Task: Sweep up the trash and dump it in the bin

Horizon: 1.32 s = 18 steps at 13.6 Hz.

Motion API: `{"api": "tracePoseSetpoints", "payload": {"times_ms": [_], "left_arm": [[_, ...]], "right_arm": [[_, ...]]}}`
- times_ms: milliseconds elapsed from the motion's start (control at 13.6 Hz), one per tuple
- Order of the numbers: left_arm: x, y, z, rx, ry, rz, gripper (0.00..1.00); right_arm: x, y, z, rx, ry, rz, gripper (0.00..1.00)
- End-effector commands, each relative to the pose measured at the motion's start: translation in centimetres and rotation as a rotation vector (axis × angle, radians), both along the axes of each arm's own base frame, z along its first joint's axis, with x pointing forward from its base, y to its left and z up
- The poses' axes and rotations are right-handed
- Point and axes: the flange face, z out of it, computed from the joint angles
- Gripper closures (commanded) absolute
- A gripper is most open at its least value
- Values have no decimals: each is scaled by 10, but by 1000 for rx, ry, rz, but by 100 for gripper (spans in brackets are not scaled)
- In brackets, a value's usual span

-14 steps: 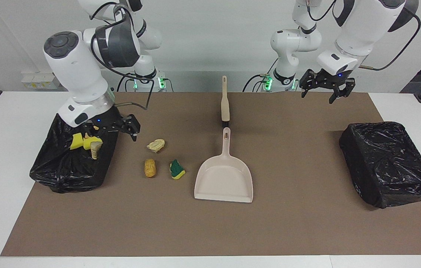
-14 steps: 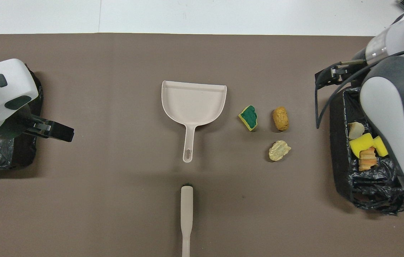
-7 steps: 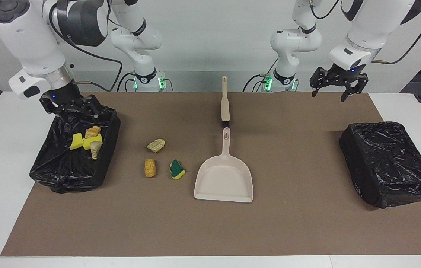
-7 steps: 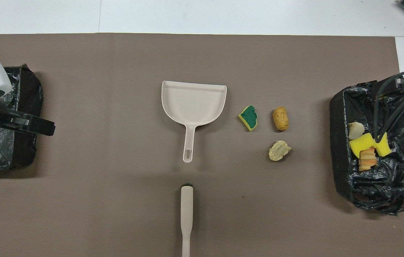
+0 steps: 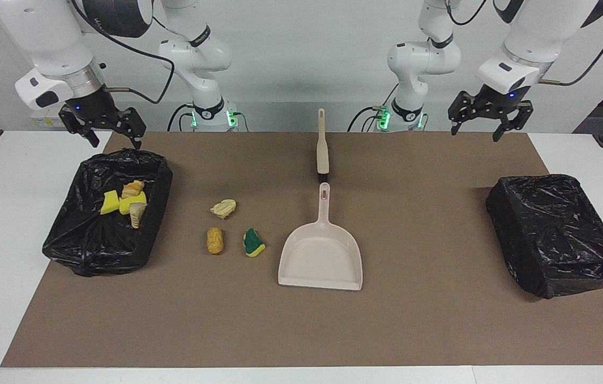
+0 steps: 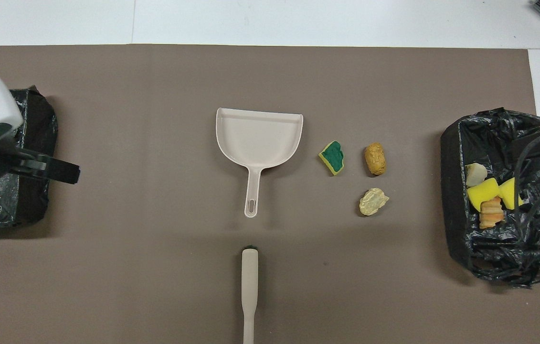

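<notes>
Three trash bits lay at the dustpan's three o'clock, four sat in a bin, both grippers' jaws wide open, holding nothing, left gripper, right gripper.

beige dustpan, green-and-yellow sponge, brown mat

Both arms raised, wrists pointing down. Right claw hangs in the air at its own end of the desk, fingers spread, holding nothing. Left claw likewise up, spread wide, holding nothing.
</notes>
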Motion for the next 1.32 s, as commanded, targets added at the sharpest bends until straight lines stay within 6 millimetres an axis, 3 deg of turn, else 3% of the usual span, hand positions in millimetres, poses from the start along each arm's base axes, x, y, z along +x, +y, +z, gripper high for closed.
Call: {"api": "tracePoseSetpoints", "payload": {"times_ms": [0,220,514,661,882,1175,1249], "left_arm": [[-11,-75,-48,-2,-35,18,0],[-23,-154,-106,-40,-50,55,0],[-17,-228,-190,-41,-48,59,0],[-20,-246,-221,-12,-46,68,0],[-23,-266,-246,-56,-37,58,0],[-20,-269,-257,-69,-30,71,0],[-21,-269,-261,-65,-23,71,4]], "right_arm": [[-6,4,9,23,29,-6,0],[-16,13,11,29,39,-43,0],[-14,10,11,27,36,-46,0],[-15,10,11,26,36,-47,0],[-16,13,10,25,39,-46,0],[-19,13,-2,26,12,-44,0],[-20,13,-1,26,-5,-45,0]]}}
